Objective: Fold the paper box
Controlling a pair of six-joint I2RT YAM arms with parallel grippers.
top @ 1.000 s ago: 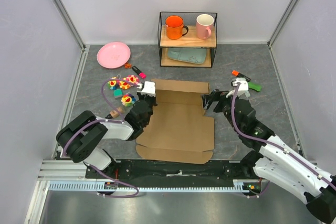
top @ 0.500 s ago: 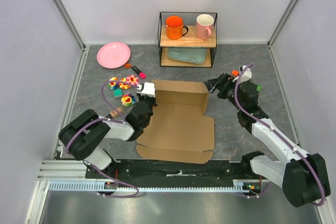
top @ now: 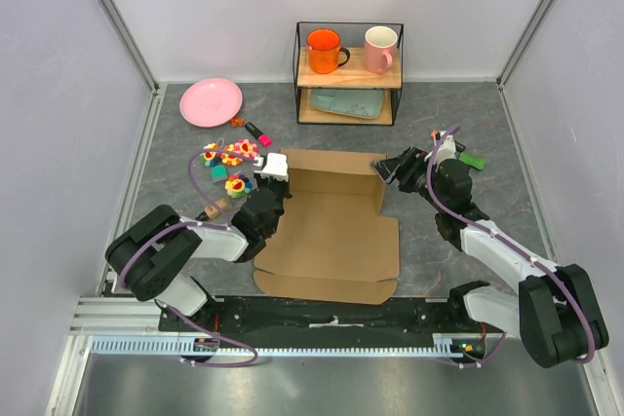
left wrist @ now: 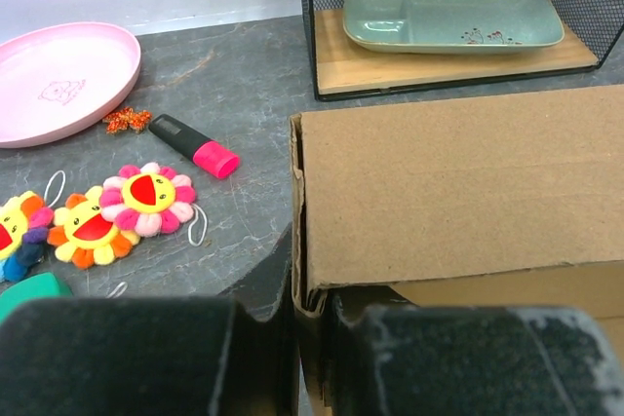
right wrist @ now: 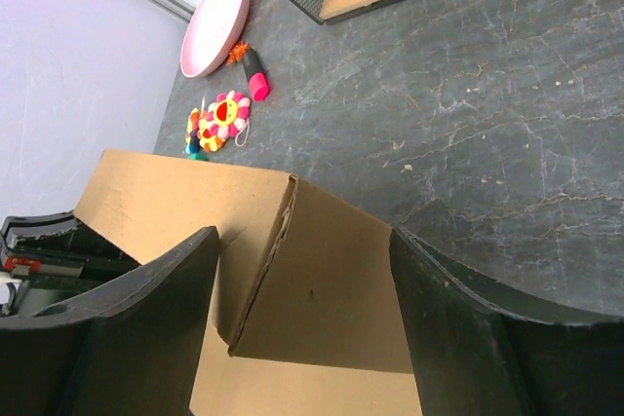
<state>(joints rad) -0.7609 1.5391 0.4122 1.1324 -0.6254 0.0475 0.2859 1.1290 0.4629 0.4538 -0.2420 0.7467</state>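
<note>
Plain brown corrugated cardboard box lies part-folded between my arms, back wall raised. Left claw pinched narrow on box's left rear corner. Right claw wide, straddling right rear corner. Best, I judge: centre that fold between pads, close squarely, avoid crushing cardboard.

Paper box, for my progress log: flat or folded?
Partly folded: the paper box has its far wall upright, near panel lying flat.

paper box centre | shelf behind it | plate back-left | marker seemingly near plate
</note>
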